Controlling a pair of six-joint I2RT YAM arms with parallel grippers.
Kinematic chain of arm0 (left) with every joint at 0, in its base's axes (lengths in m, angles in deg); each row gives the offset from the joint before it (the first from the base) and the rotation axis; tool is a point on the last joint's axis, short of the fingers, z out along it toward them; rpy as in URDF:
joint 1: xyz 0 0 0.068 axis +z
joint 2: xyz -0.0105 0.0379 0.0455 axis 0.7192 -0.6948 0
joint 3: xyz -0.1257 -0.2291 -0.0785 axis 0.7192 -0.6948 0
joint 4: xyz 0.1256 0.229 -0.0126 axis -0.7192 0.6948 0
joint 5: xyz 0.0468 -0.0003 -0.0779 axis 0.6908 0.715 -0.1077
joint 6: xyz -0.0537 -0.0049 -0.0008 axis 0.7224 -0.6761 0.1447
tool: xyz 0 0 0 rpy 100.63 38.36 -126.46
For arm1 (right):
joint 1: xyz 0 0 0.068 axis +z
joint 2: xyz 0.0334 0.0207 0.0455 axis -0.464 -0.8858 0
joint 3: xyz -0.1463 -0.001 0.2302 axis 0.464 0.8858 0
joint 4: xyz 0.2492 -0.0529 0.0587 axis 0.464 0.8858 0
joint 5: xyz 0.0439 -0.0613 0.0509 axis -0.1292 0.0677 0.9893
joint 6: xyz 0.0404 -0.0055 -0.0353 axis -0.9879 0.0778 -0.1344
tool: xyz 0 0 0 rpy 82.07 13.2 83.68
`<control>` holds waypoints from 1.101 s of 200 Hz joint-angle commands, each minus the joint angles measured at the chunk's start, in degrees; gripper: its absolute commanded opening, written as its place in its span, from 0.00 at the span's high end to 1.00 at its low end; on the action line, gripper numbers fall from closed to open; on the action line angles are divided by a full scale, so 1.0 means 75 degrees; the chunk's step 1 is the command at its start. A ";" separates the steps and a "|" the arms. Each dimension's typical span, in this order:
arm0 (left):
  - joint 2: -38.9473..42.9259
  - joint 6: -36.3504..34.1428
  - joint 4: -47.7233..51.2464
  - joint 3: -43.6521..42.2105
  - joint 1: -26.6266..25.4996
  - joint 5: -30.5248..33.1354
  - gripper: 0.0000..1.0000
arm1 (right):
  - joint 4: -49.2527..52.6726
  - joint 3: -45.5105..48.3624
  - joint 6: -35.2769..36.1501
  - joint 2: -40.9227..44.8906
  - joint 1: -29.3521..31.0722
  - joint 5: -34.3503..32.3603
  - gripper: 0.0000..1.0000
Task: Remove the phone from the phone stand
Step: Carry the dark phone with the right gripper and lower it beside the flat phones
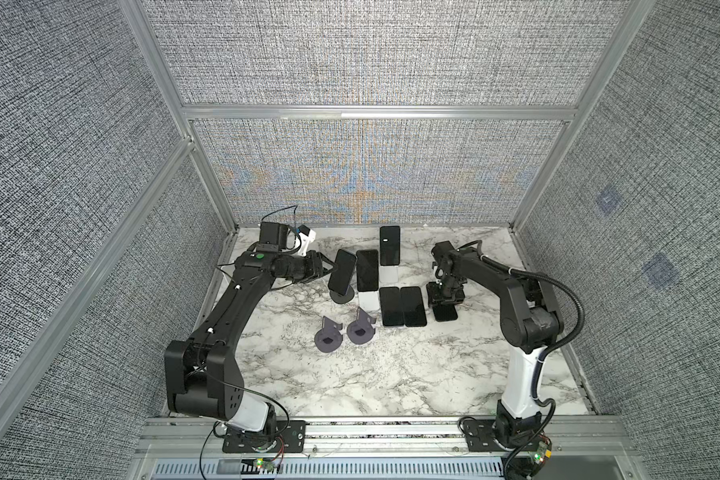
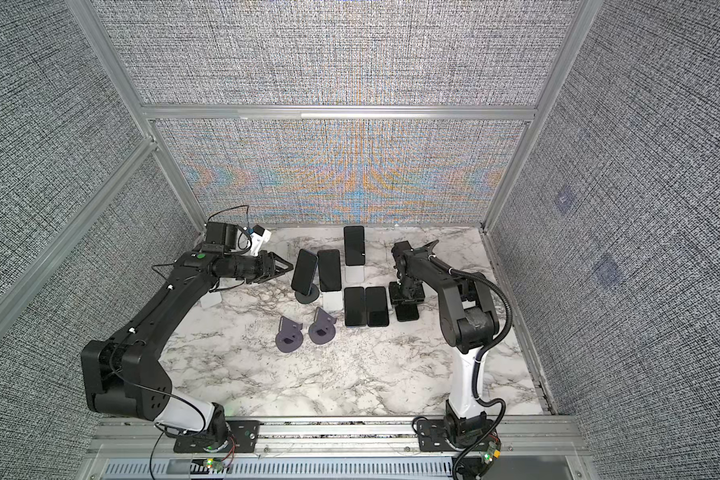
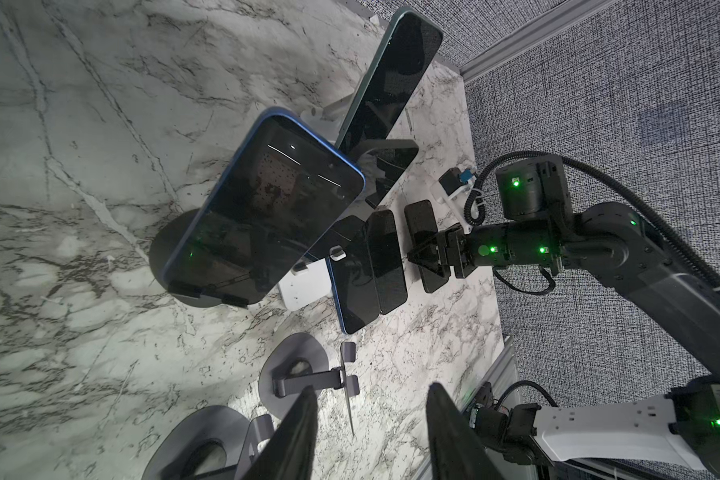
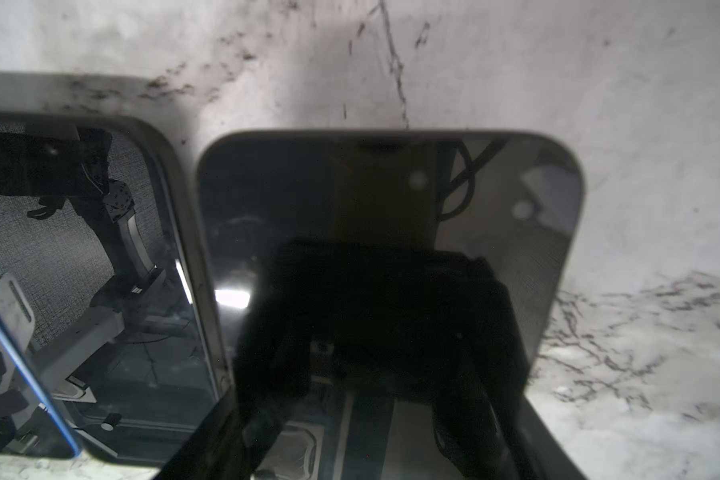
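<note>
Phone (image 1: 342, 271): propped leaning back on the dark round phone stand (image 1: 341, 297), towards the far edge of the table (image 1: 350, 382) and left of its middle. Its lower edge sits in the stand's two small hooks (the left wrist view shows them best).
Left fingers (image 3: 298, 428): spread with nothing between them. In both top views they are level with the phone, just beside its left long edge, and I see no contact.
Right fingers (image 4: 200, 449): down over a flat phone (image 1: 445, 313) nearer the right edge, one on either side of it. I cannot tell whether they pinch it or merely straddle it.
Step in hand: as I read it, the left arm's approach for a grip on the propped phone.
How I'd do it: ease in until both fingers sit well onto the upper half and square to it, then close gently. I'd lift along the phone's lean so the bottom edge clears the hooks before pulling away.
Tight spot: the neighbour phone (image 1: 367, 270) on its white stand (image 1: 368, 302) is just beside it on the right, so I'd keep the reach shallow.
Risk: the round stand looks light and may rise with the phone, so I'd lift slowly.
Empty stands (image 1: 329, 332): two grey ones nearer the front edge, apart from my path.
</note>
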 commanded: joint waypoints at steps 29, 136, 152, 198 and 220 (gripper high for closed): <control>0.0014 -0.0062 -0.0068 -0.0002 0.0029 -0.0080 0.56 | -0.0091 0.0033 -0.0125 -0.0020 0.0021 0.0229 0.89; 0.0046 -0.0023 -0.0136 -0.0034 0.0035 -0.0067 0.56 | -0.0312 0.0239 -0.0383 -0.0237 0.0067 0.0470 0.64; 0.0048 -0.0022 -0.0136 -0.0037 0.0041 -0.0055 0.56 | -0.0347 0.0298 -0.0419 -0.0225 0.0086 0.0474 0.60; 0.0058 -0.0005 -0.0151 -0.0046 0.0042 -0.0067 0.56 | -0.0371 0.0448 -0.0437 -0.0141 0.0107 0.0464 0.49; 0.0064 -0.0006 -0.0163 -0.0041 0.0054 -0.0079 0.56 | -0.0364 0.0487 -0.0439 -0.0107 0.0107 0.0438 0.46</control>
